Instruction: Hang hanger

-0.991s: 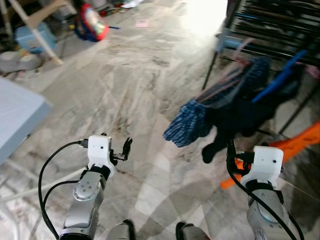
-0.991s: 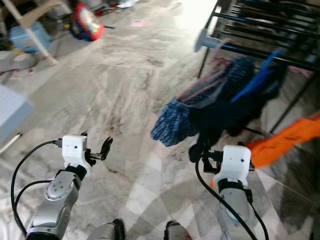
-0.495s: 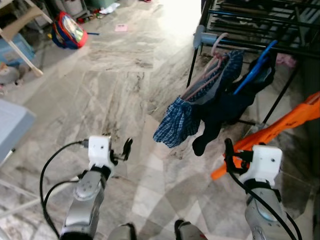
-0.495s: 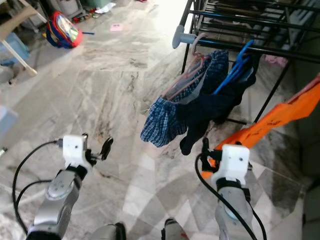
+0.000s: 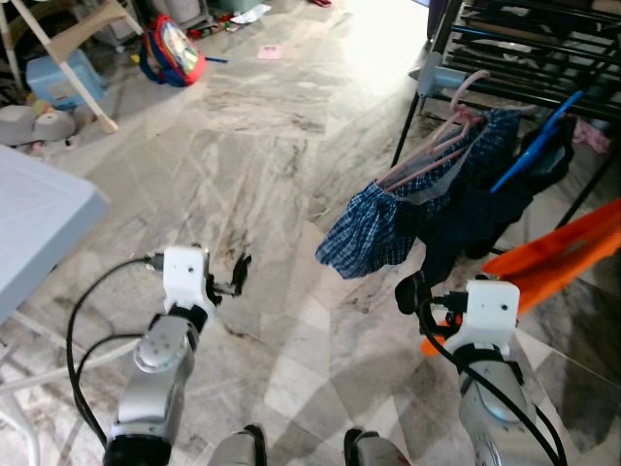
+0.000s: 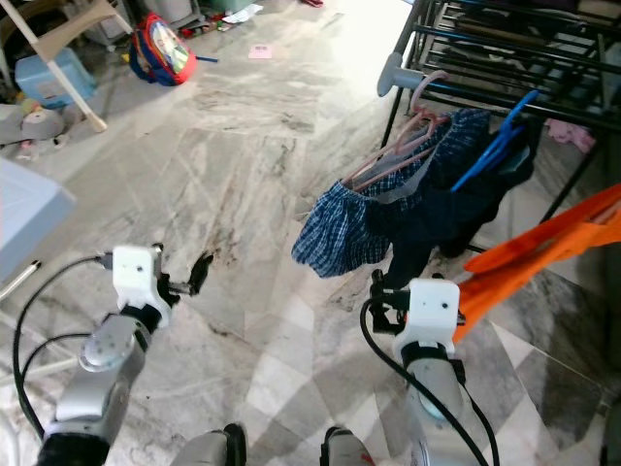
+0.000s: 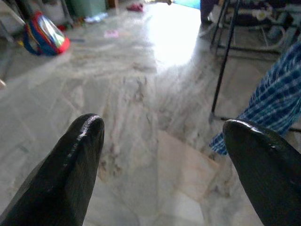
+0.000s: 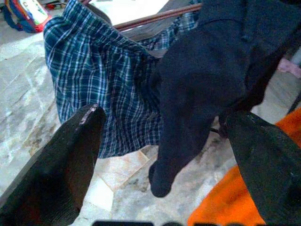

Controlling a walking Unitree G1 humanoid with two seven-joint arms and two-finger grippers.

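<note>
While both end effectors hover empty with fingers apart, left end effector (image 5: 236, 275) over bare marble floor (image 5: 262, 146), right end effector (image 8: 164, 141) faces the pink wire hanger (image 5: 441, 146) carrying blue plaid shorts (image 5: 374, 228) on the black drying rack (image 5: 524, 58). I'd judge it light and springy; I'd grip its hook neck.

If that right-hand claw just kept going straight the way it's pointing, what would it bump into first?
Most likely the dark navy garment hanging from the black metal drying rack: it hangs between the open fingers of the right gripper, with the blue plaid cloth beside it. Depth is hard to judge.
</note>
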